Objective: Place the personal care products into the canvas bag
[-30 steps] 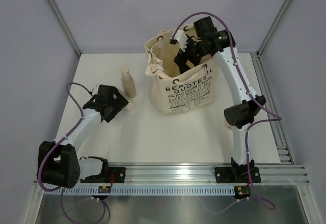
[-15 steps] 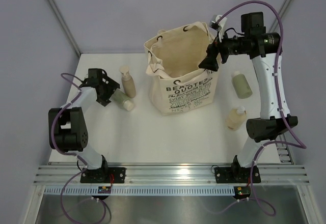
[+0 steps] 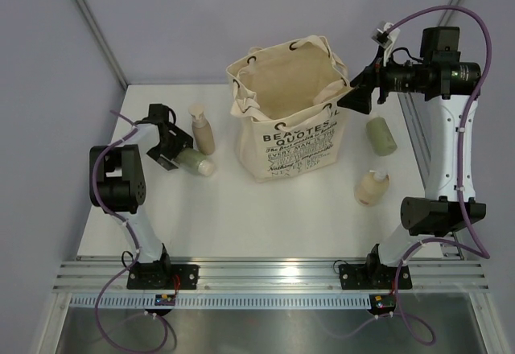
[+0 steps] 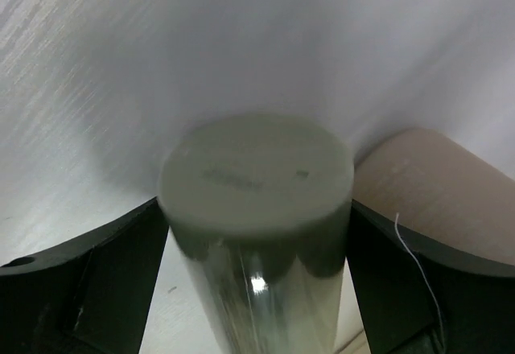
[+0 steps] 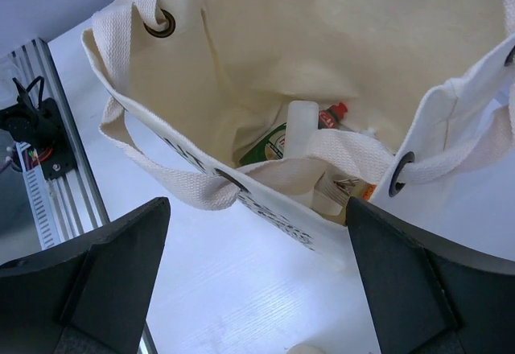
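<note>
Partly done: some bottles (image 5: 273, 146) inside the bag (image 3: 294, 141), four more out on the bench (image 3: 241, 209). Left tool (image 3: 179, 154) astride a green tube (image 3: 197, 162), grip impossible to tell; right tool (image 3: 354, 98) spread wide, empty, beside the bag.

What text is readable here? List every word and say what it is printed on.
"BEA... QUOTES": large black print on the front of the canvas bag, with the first word cut off near the top edge.
Smaller printed lines under it on the bag: "EVERY MAN IS THE"; the rest too small to read.
Label on the green bottle inside the bag: too small to read.
Faint marks on the end of the sage-green tube: too blurred to read.
</note>
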You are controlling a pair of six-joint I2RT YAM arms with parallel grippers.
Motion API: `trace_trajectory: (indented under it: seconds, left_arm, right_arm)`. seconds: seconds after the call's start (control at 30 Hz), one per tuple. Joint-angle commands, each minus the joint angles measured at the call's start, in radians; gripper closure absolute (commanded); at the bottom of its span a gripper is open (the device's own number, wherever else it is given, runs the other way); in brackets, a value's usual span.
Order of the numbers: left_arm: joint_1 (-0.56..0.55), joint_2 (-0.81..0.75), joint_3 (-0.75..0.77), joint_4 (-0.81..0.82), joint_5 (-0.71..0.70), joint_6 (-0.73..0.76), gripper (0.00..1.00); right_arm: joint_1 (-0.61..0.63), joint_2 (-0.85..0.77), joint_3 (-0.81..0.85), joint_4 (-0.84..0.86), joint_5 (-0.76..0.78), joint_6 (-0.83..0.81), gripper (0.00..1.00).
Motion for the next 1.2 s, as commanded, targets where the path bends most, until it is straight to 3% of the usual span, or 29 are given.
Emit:
trace_trajectory:
  seconds: [0.0,0.17,0.3,0.37,0.4,0.43,0.53,0.57,0.67,0.77,0.93,1.17]
  left_arm:
    - [-0.006,0.066,0.038,-0.110,-0.039,0.034,0.13]
    - [-0.026,0.067,0.030,-0.137,-0.101,0.052,0.19]
    - [-0.026,-0.007,-0.052,-0.117,-0.144,0.086,0.44]
    - [-0.024,-0.074,-0.095,-0.072,-0.098,0.141,0.56]
    - [-0.018,-0.099,-0.132,-0.062,-0.072,0.159,0.67]
    - [-0.016,-0.125,-0.152,-0.051,-0.047,0.184,0.85]
    - [0.002,-0.255,-0.270,0.007,0.095,0.172,0.94]
    - [0.020,-0.322,-0.305,0.059,0.208,0.161,1.00]
    - [0.040,-0.410,-0.442,0.154,0.440,0.081,1.00]
    - [0.040,-0.542,-0.587,0.277,0.558,-0.043,1.00]
    - [0.042,-0.711,-0.668,0.333,0.619,-0.155,1.00]
    - [0.042,-0.796,-0.714,0.419,0.692,-0.250,1.00]
  right_arm:
    - [-0.014,-0.009,0.003,0.016,-0.075,0.048,0.01]
    - [-0.037,0.014,0.043,-0.030,-0.147,0.062,0.01]
    - [-0.059,0.005,0.049,-0.030,-0.165,0.073,0.01]
    - [-0.071,0.000,0.042,-0.030,-0.176,0.077,0.00]
    - [-0.074,-0.004,0.037,-0.030,-0.181,0.079,0.00]
    - [-0.079,-0.007,0.032,-0.032,-0.185,0.082,0.01]
    - [-0.089,-0.021,0.009,-0.023,-0.196,0.088,0.00]
    - [-0.094,-0.029,-0.006,-0.018,-0.202,0.094,0.01]
    - [-0.105,-0.040,-0.032,-0.012,-0.217,0.100,0.00]
    - [-0.112,-0.046,-0.053,-0.010,-0.230,0.103,0.00]
    - [-0.119,-0.061,-0.102,0.022,-0.245,0.125,0.00]
    - [-0.120,-0.073,-0.175,0.069,-0.254,0.151,0.00]
